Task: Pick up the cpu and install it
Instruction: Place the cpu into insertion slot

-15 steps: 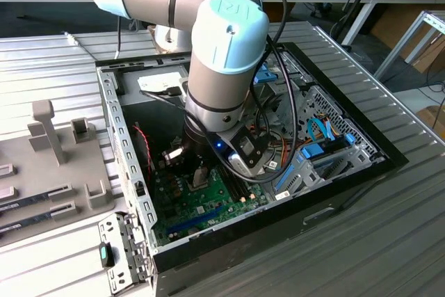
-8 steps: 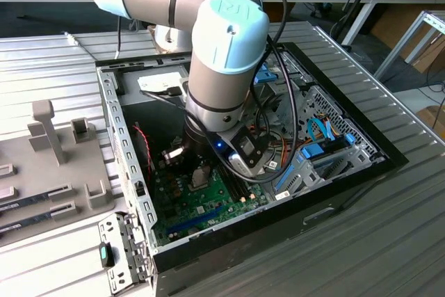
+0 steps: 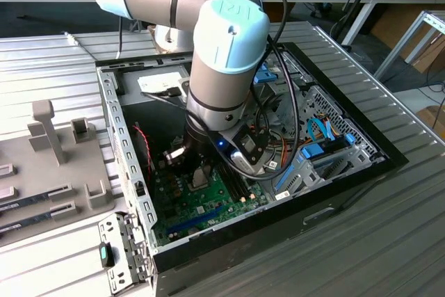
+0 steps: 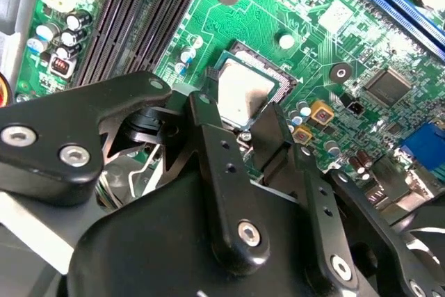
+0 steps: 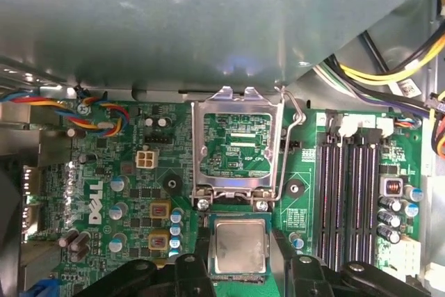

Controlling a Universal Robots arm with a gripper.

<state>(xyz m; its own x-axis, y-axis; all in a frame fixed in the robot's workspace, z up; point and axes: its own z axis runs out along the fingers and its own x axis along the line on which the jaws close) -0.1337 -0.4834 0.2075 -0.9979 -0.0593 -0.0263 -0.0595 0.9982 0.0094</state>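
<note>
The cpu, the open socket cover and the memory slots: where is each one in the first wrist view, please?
cpu [image 5: 240, 245]: first wrist view, middle of its silver top.
open socket cover [image 5: 236, 105]: first wrist view, metal band farthest from the cpu.
memory slots [image 5: 334, 199]: first wrist view, on one dark slot.

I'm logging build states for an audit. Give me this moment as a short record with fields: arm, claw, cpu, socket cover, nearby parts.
arm: reaches down into the open computer case
claw: low over the motherboard, at the cpu
cpu: flat, metal top up, appears to lie in the socket
socket cover: swung open, clear of the cpu
lever: beside the open cover
memory slots: black, alongside the socket
</note>
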